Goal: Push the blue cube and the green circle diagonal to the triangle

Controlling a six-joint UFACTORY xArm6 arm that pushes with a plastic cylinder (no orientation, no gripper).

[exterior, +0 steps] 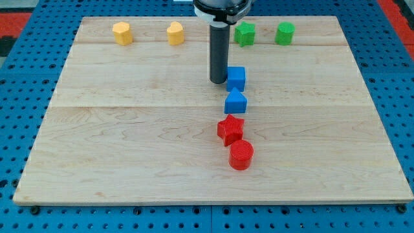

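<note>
A blue cube (pixel 236 78) sits near the board's middle, towards the view's top. My tip (pixel 218 81) stands right at its left side, touching or nearly so. A blue triangle block (pixel 235 101) lies just below the cube. A green circle block (pixel 284 33) sits at the view's top right, and a green star-like block (pixel 244 33) is to its left. The rod rises from the tip out of the view's top.
A red star (pixel 230 129) and a red cylinder (pixel 241 155) lie below the blue triangle. Two yellow blocks (pixel 122 32) (pixel 175 33) sit at the view's top left. The wooden board (pixel 129 142) rests on a blue perforated surface.
</note>
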